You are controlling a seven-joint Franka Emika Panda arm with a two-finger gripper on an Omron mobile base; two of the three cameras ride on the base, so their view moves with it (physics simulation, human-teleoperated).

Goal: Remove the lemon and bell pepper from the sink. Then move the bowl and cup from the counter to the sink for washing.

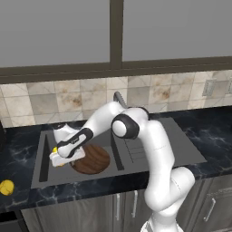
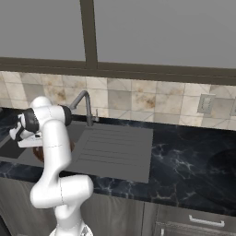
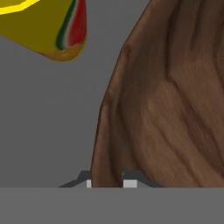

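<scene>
Gripper (image 3: 105, 183) low in the sink (image 1: 41, 156), nearly closed over the wooden bowl's (image 3: 175, 109) rim, cup (image 3: 48, 26) lay beside, lemon (image 1: 7, 187) on bench (image 1: 18, 197).

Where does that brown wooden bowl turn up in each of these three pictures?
Left base view: bowl in the sink, lower left of centre.
Right base view: a brown sliver at the left edge, behind the arm.
Hand view: right half.
Shared landmark: the sink's grey floor.
</scene>
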